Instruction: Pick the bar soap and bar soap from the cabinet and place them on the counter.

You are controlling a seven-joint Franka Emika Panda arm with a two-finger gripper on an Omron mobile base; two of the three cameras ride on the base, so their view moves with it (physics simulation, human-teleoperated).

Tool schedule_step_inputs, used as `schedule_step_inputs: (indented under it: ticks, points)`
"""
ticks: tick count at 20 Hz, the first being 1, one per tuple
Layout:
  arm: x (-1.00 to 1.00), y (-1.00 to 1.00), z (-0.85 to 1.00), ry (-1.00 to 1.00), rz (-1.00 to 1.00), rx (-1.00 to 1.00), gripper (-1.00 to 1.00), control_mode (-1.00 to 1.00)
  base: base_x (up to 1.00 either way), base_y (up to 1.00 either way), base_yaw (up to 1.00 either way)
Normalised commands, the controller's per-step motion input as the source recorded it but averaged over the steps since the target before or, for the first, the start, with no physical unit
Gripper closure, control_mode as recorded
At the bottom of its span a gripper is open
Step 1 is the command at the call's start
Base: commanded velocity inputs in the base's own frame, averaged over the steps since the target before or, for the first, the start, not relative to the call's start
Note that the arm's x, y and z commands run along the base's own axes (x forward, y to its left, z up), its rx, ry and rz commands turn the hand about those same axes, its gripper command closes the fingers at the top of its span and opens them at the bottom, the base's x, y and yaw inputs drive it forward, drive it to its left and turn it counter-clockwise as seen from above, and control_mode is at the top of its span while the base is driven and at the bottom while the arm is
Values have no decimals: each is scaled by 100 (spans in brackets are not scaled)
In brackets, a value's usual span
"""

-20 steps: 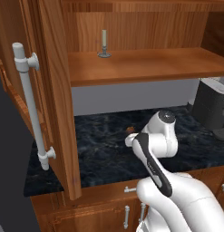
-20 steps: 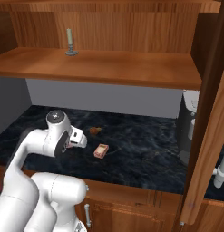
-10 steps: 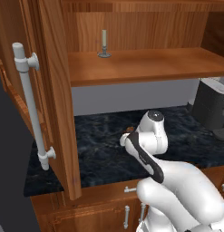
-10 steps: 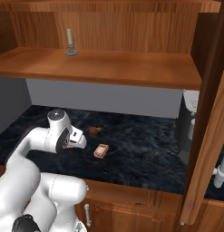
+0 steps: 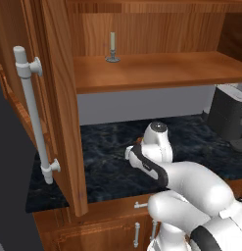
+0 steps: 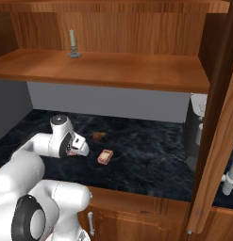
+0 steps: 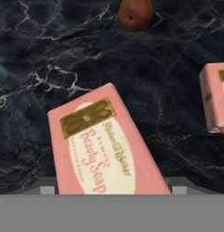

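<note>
You've got one bar soap (image 7: 106,149) sitting right between the jaws, low over the counter (image 6: 151,160), and the gripper (image 6: 74,147) looks spread wide around it. Whether it's released, I can't tell. Lift straight off, clear of the second bar soap (image 6: 105,156) just beside.

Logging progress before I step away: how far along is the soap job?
Nearly done. One bar soap already lies on the counter. The second bar soap sits low over the counter at the gripper; whether it is released is unclear. On the cabinet shelf stands a candle.
</note>
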Motion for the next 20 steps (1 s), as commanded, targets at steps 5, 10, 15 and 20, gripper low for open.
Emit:
schedule_step_inputs:
  ticks: [5,10,15,20]
  points:
    - [10,6,-28,2,-3,0,100,-100,0,0,0]
    - [7,2,-26,2,-3,0,100,-100,0,0,0]
    - [3,0,-21,2,-1,0,100,-100,0,0,0]
    - [1,0,-22,2,0,0,100,-100,0,0,0]
